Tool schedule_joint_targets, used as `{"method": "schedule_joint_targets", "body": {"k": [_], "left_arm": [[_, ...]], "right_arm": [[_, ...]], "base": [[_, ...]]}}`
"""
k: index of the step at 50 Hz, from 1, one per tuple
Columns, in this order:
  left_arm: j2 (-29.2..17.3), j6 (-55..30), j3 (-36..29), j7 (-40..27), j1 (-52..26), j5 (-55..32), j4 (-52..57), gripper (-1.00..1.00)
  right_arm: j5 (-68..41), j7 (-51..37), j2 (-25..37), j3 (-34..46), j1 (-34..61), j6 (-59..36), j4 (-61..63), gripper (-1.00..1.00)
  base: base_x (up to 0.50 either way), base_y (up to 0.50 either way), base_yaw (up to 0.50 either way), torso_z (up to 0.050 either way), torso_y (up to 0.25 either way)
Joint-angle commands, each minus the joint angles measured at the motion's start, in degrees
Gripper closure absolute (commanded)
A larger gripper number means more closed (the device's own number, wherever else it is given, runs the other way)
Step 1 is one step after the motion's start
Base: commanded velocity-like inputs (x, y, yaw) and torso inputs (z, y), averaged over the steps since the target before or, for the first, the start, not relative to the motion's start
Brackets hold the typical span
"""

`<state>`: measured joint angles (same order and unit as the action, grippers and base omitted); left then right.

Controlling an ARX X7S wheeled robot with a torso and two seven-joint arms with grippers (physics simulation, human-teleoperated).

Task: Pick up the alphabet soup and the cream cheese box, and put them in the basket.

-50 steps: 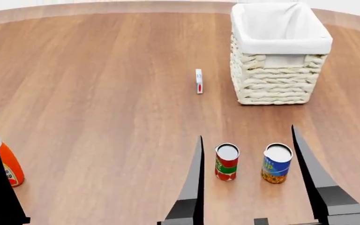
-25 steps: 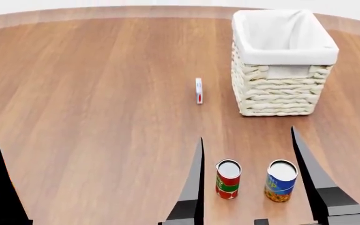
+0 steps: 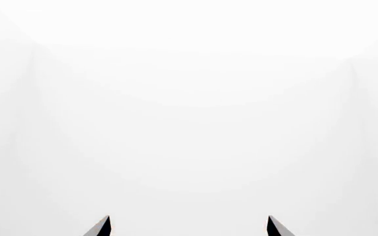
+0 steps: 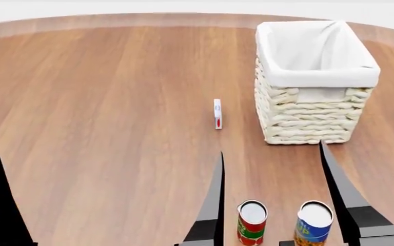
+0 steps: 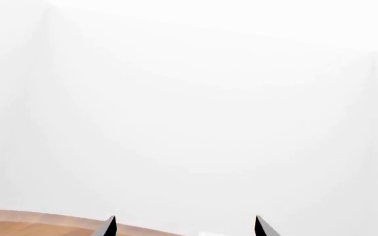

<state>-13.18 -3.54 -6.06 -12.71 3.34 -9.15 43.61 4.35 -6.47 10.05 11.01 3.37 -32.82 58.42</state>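
Item 1, soup can [image 4: 313,223]: blue and yellow label, pale top, standing upright at the near edge of the head view, long axis vertical, top facing up; just beside it to the left stands a red and green can [image 4: 252,222], apart but close. Item 2, cream cheese box [image 4: 217,114]: thin white box standing on a narrow edge mid-counter, left of the basket and clear of it, well apart from the cans; its long axis runs away from the robot, red mark at the near end, broad faces turned left and right. Item 3, basket [image 4: 307,118]: woven, white liner over the rim, far right on the wooden counter [image 4: 101,102], open side up, nothing seen inside. Right tool [image 4: 271,195]: fingers spread wide, holding nothing, raised above the two cans. Left tool [image 3: 187,227]: fingers apart and empty in the left wrist view; only one finger shows at the head view's left edge. Both wrist views face blank white, so they give no help in lining up. Hazards, as judged: the wide right tool spans both cans, so a descent off-centre could close on or topple the red and green one; the box, balanced on its edge, is likely to tip flat at a sideways nudge and become harder to pinch.
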Motion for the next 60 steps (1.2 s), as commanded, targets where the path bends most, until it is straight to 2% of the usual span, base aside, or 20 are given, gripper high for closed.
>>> {"method": "schedule_joint_targets", "body": {"k": [1, 60], "left_arm": [[-0.41, 0.11, -0.22, -0.45, 0.0, -0.11, -0.01, -1.0], [-2.08, 0.84, -1.25, -2.46, -0.12, -0.45, -1.33, -1.0]], "right_arm": [[-0.36, -0.33, 0.23, -0.02, 0.15, -0.33, 0.12, -1.0], [-1.98, -2.06, 1.6, 0.31, -0.07, 0.06, -0.04, -1.0]], "base": [[0.22, 0.0, 0.0, 0.0, 0.0], [0.22, 0.0, 0.0, 0.0, 0.0]]}}
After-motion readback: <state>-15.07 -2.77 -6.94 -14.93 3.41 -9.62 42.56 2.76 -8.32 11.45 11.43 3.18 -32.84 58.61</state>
